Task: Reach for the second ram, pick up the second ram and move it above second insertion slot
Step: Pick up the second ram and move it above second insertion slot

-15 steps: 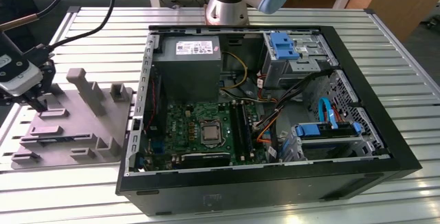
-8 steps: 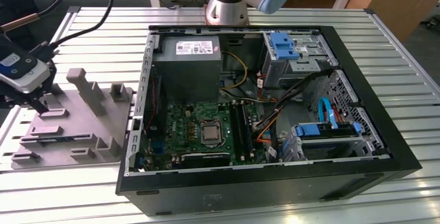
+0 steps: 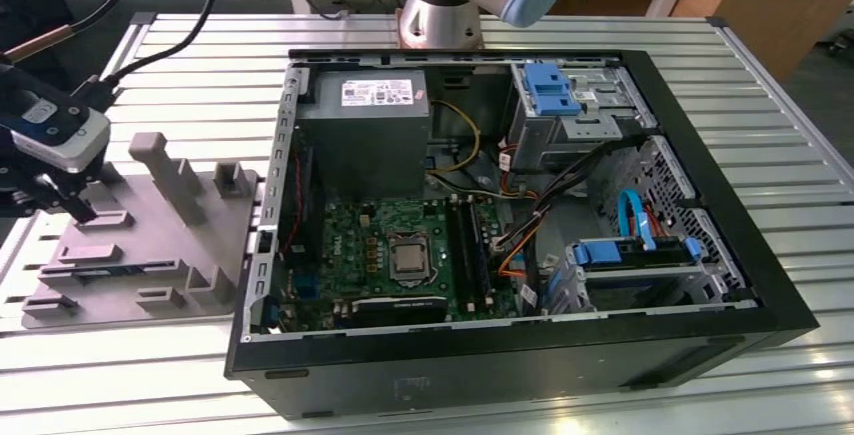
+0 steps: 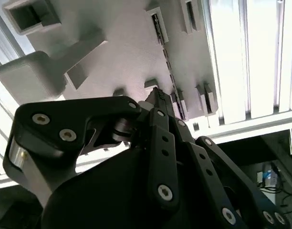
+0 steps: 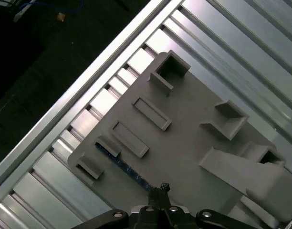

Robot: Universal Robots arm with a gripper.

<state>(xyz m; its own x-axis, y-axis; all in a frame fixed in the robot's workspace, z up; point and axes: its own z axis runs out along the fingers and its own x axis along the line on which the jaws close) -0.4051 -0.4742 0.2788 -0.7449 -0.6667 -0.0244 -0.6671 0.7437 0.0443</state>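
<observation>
The gripper [image 4: 158, 94], its fingers pressed together and pinching nothing, hangs low over the grey holder [image 4: 122, 52] that lies on the slatted metal tabletop [image 4: 260, 57]. In the first wrist view the second ram [image 5: 124, 167] lies on edge in a narrow slot of that holder, a thin dark strip running away from the gripper, its near end just beside the fingertips; I cannot tell whether they touch it. In the exterior view the open computer case [image 3: 534, 355] stands well apart from the gripper [image 3: 86, 215].
</observation>
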